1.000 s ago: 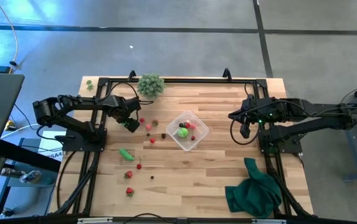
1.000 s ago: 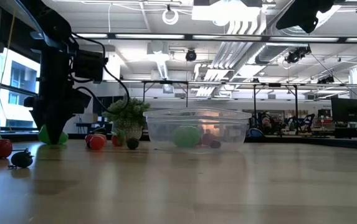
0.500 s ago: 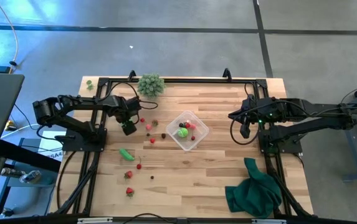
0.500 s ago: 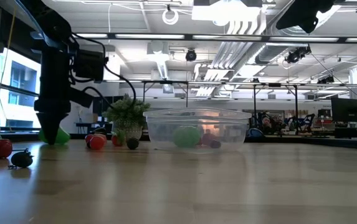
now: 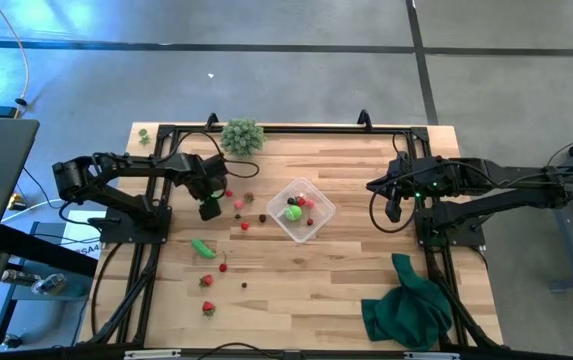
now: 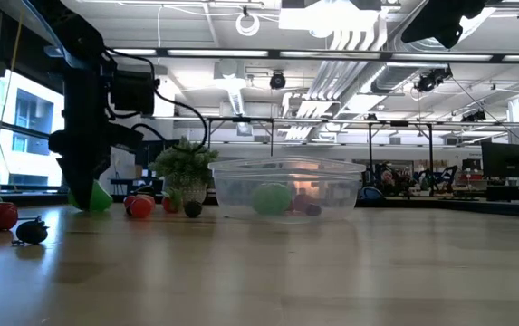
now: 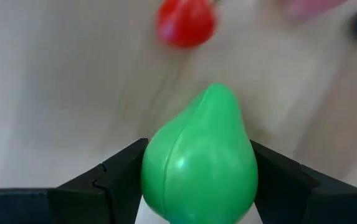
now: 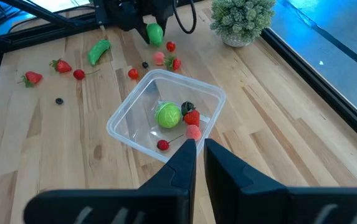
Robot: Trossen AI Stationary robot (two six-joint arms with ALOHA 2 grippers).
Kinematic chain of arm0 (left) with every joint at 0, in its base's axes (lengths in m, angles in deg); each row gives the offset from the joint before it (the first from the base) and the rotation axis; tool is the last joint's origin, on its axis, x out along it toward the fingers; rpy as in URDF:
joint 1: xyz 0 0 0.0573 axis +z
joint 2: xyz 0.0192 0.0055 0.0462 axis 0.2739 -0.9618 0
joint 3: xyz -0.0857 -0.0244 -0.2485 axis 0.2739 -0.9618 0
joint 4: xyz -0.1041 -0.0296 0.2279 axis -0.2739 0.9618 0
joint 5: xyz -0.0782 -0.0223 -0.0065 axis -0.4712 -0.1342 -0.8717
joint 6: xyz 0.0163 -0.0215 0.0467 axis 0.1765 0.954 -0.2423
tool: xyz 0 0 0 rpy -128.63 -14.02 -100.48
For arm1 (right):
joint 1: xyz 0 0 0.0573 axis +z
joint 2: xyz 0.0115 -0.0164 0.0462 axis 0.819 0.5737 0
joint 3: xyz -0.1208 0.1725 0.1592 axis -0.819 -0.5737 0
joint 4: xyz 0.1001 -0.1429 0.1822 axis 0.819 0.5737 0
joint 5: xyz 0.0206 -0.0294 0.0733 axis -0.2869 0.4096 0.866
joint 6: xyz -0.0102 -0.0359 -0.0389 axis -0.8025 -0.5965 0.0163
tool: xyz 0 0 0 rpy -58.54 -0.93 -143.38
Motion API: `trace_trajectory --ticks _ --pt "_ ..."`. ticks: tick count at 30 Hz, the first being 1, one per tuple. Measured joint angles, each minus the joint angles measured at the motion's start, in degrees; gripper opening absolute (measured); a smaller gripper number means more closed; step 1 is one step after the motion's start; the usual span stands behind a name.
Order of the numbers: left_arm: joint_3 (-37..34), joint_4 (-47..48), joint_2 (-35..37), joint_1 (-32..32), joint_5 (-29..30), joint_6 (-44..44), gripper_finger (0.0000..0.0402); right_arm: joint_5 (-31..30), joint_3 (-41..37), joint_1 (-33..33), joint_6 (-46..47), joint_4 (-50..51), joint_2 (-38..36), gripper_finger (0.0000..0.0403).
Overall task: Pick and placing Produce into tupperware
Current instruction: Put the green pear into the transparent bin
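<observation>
Wooden table (image 5: 346, 280), seen from above. The clear container (image 5: 301, 209) is sitting at its centre, holding a green ball (image 8: 168, 115) and several red pieces. The right gripper (image 5: 393, 212) is waiting beside it, fingers together. The left gripper (image 5: 209, 208) is clamping a green pear (image 7: 199, 163) just above the boards, left of the container, near loose red berries (image 5: 243, 226).

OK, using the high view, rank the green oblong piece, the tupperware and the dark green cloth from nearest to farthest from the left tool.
1. Green oblong piece: on the table's left part, just toward the front from the left tool.
2. Tupperware: mid-table, to the tool's right.
3. Dark green cloth: front right corner, farthest.
</observation>
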Motion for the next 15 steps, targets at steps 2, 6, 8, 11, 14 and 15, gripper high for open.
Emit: trace_trajectory --ticks 2,6,8,11,14,15 --pt "0.92 -0.87 0.11 0.01 -2.22 -0.89 0.0239 0.0 0.0 0.0 -0.01 -0.01 -0.02 0.0025" --pt "3.87 -0.84 1.31 0.01 -5.62 -1.68 0.0239 0.02 0.0 0.0 0.0 0.0 -0.02 0.0025" --pt "5.45 -0.85 2.62 0.0 -6.59 -1.92 0.0239 0.0 0.0 -0.02 -0.01 -0.01 -0.01 0.0025" --pt "6.69 -0.44 4.76 0.0 -7.36 -2.03 0.0239 0.02 0.0 -0.02 0.0 -0.02 0.0 0.0025" --pt "7.49 -0.15 6.26 0.02 -7.93 -2.24 0.0239 0.01 -0.02 -0.02 -0.02 0.0 -0.02 0.0025" --pt "8.0 -0.2 6.57 0.02 -8.64 -2.25 0.0239 0.02 -0.01 -0.01 0.0 0.0 0.0 0.0025"
